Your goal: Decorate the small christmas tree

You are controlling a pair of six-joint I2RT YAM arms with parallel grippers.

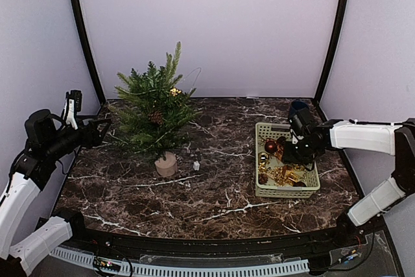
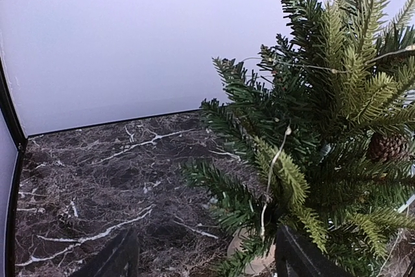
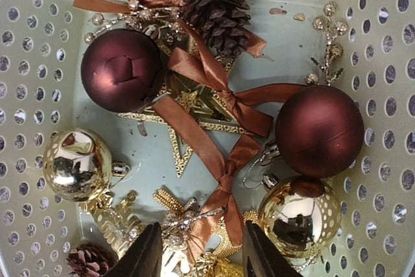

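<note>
**A:** Left side first?

**B:** The left gripper (image 2: pixel 204 261) is spread wide and empty, beside the small green artificial christmas tree (image 1: pixel 155 111) at table-left.

**A:** Progress?

**B:** Early, I'd judge. One brown pine cone (image 1: pixel 156 118) hangs there. The pale green perforated plastic basket (image 1: pixel 287 194) holds plenty. The right gripper (image 3: pixel 202 254) straddles a brown satin ribbon (image 3: pixel 224 167); whether it's pinched, I can't tell.

The left arm (image 1: pixel 19 202) and the right arm (image 1: pixel 363 137) have white moulded link shells joined by black cylindrical joint housings. Each forearm ends in a black wrist. The left camera block (image 1: pixel 70 107) is white and black; the right camera block (image 1: pixel 298 109) is dark, with a rounded top. The left fingers (image 2: pixel 115 259) and right fingers (image 3: pixel 146 256) are matt black, flat-sided, tapering to blunt tips. Thin wires (image 1: pixel 351 255) lie at the right base.
</note>
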